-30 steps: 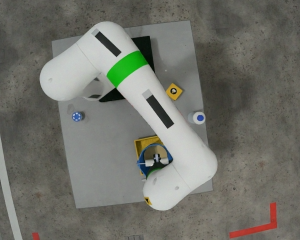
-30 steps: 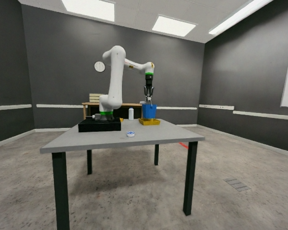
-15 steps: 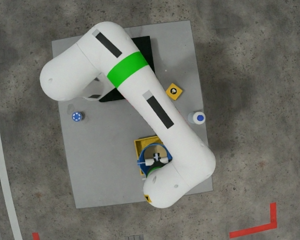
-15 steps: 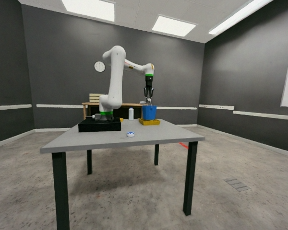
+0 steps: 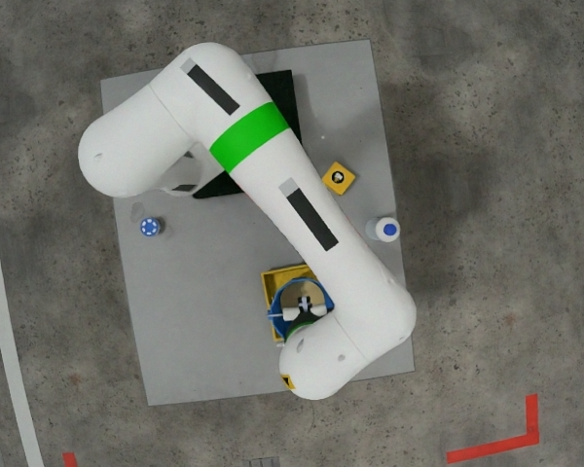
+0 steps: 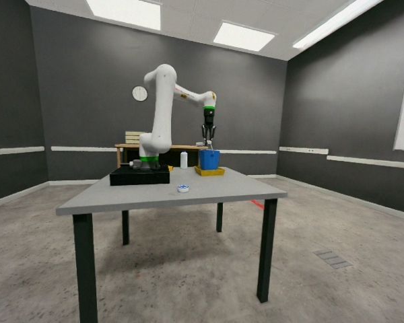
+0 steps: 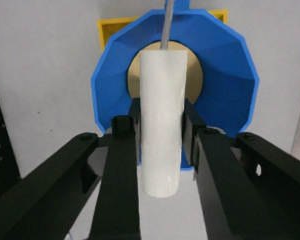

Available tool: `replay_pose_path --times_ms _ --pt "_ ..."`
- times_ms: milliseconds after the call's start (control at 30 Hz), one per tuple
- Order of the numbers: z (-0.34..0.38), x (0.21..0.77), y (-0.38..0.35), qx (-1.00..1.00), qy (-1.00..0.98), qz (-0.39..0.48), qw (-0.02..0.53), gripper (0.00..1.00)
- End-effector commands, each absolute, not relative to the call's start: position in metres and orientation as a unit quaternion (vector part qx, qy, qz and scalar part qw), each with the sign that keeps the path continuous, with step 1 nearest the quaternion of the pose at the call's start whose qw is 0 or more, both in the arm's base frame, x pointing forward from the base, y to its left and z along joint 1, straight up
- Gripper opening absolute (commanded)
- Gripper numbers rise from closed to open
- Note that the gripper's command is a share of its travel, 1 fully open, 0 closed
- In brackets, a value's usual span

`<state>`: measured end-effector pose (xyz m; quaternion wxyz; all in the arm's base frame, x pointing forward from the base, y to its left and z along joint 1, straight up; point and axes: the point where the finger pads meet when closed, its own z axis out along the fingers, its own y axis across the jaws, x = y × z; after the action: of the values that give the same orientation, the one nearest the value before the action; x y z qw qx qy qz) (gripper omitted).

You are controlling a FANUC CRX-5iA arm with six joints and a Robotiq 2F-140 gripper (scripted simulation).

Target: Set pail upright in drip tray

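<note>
The blue pail [image 6: 209,159] hangs upright by its wire handle, low inside the yellow drip tray [image 6: 209,171]. I cannot tell whether its base touches the tray's floor. My gripper [image 7: 159,112] is shut on the white handle grip [image 7: 161,120] of the pail, straight above the pail's open mouth [image 7: 175,80]. From above, the pail [image 5: 296,305] sits over the tray [image 5: 278,289], and my forearm hides the tray's right part. In the side view the gripper [image 6: 208,138] points straight down over the pail.
A white bottle with a blue cap [image 5: 384,229] stands near the table's right edge. A small yellow block [image 5: 338,177] lies beyond the tray. A blue and white cap [image 5: 150,227] lies at the left. The black robot base plate [image 6: 139,176] is behind.
</note>
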<state>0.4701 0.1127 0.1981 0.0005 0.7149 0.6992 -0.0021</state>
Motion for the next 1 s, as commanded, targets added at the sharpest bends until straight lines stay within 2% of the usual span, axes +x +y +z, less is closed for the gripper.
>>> replay_pose_path --times_ms 0,967 --pt "0.195 0.471 0.113 0.715 0.699 -0.001 0.001 0.1" --pt "0.168 0.471 0.113 0.715 0.699 -0.001 0.001 0.1"
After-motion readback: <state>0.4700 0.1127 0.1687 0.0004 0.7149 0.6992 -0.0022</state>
